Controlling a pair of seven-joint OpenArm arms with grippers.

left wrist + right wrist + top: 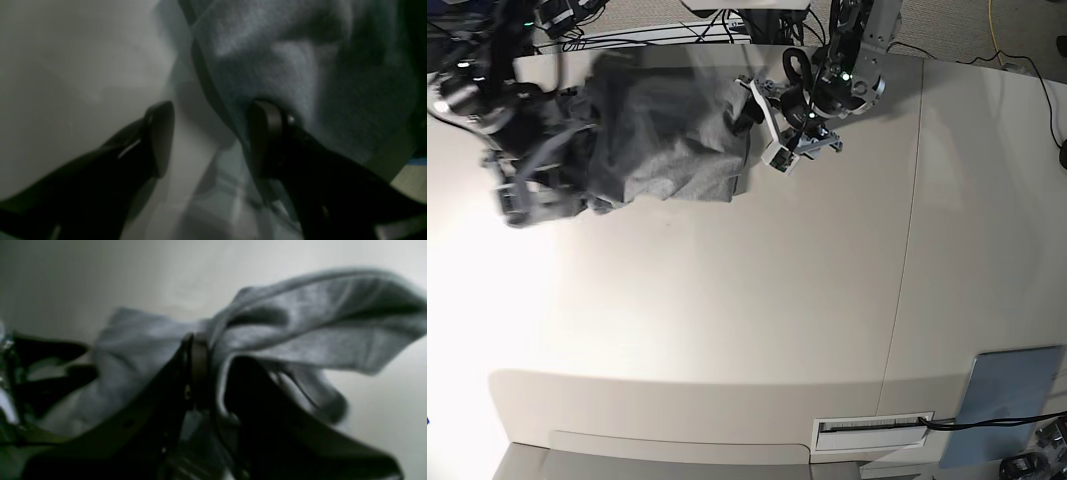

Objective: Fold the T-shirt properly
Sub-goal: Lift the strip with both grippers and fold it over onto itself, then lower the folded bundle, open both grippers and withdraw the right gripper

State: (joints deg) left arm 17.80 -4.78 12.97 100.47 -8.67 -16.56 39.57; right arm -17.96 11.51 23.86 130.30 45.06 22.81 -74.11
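Observation:
The heather-grey T-shirt [667,140] lies bunched at the table's far left in the base view, plain side showing. My right gripper [200,353] is shut on a fold of the T-shirt [300,316] and holds it lifted off the table. In the base view it is blurred at the shirt's left end [527,185]. My left gripper [213,136] is open, and the T-shirt [300,66] drapes against its right finger [267,133]. Its left finger [160,133] is over bare table. In the base view it sits at the shirt's right edge [749,110].
The beige table [727,300] stretches toward the near edge, with a seam [907,250] on the right. A blue sheet [1012,405] and a slotted vent [872,428] lie at the near right. Cables [657,35] run along the back edge.

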